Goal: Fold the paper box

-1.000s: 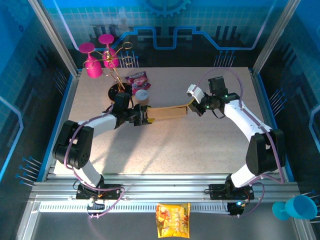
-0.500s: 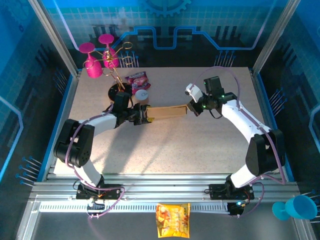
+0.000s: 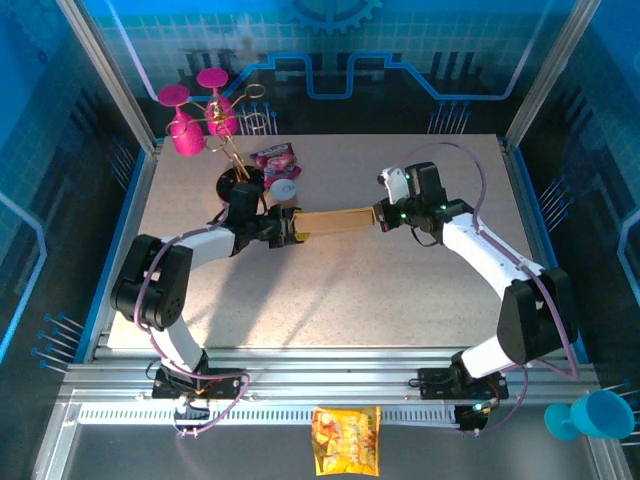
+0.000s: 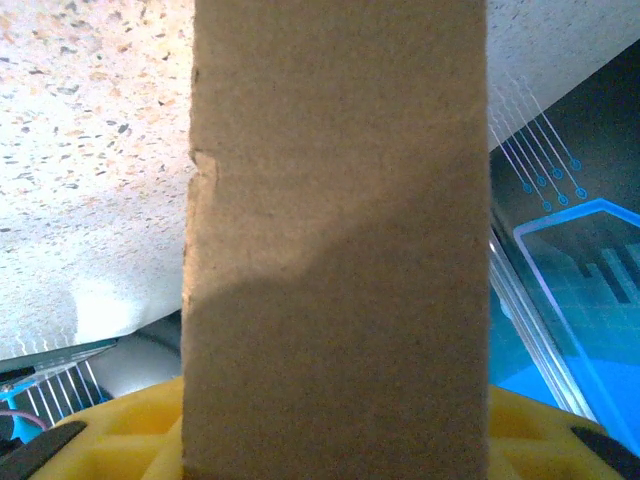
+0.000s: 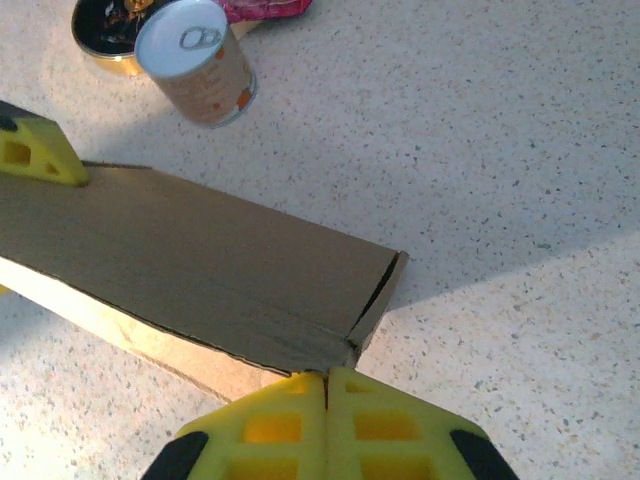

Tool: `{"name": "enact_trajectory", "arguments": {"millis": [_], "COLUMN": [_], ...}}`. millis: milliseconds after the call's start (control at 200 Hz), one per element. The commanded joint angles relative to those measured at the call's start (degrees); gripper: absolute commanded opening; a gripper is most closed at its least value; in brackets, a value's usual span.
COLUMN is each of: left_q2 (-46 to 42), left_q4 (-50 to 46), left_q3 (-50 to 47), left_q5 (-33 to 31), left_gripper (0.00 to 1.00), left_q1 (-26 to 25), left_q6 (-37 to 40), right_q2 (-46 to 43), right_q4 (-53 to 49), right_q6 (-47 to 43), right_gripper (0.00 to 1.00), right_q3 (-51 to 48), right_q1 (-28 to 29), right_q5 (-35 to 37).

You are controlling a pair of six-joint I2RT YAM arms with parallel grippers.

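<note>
Top external view: paper box [image 3: 333,221] in the middle of the frame, pinched at its ends by left gripper [image 3: 293,227] and right gripper [image 3: 380,215]. Nudged up a little since before. Likely not folded yet.

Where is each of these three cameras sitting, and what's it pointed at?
Top external: above and behind, looking down at the table, both arms, left gripper and right gripper holding the paper box's ends.
Left wrist: on the left arm, facing along the box; yellow fingers below.
Right wrist: on the right arm, looking down at the box's end and a can; closed fingers below.
Shared: the box.
</note>
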Motion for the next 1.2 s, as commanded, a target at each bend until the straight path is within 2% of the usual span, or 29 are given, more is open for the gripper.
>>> {"name": "enact_trajectory", "arguments": {"millis": [0, 270, 400, 575, 760, 941, 1196], "left_q2": [1.1, 2.1, 2.1, 1.3, 1.3, 1.3, 2.5], "left_q4": [0.5, 7.5, 8.6, 8.8, 10.2, 11.5, 15.6], "left_q3": [-0.6, -2.4, -2.7, -3.0, -3.3, -3.6, -3.8], "left_q5": [-1.8, -1.8, -2.0, -2.3, -2.1, -1.8, -1.7], "left_gripper": [0.37, 0.37, 0.32, 0.28, 0.27, 0.27, 0.27], "left_q1": [-0.2, -0.5, -0.9, -0.9, -1.0, -1.1, -1.3], "left_q6": [-23.7, -28.1, -28.7, -29.2, -30.1, -30.4, -32.2], "right_q2": [-0.8, -1.7, -3.2, -4.7, -2.8, -1.6, -1.2], "right_q4": [6.4, 11.6, 19.3, 31.2, 40.3, 42.2, 40.7], "right_q6": [6.0, 7.1, 4.9, 3.8, 9.4, 11.5, 8.4], "right_gripper": [0.0, 0.0, 0.0, 0.0, 0.01, 0.01, 0.01], "right_q3": [-1.7, -5.7, -11.1, -18.8, -21.6, -22.5, -23.2], "right_q1": [1.8, 3.0, 3.0, 1.3, -1.3, -1.3, -0.6], "right_q5": [-3.3, -1.9, -1.7, -5.3, -11.7, -11.4, -8.3]}}
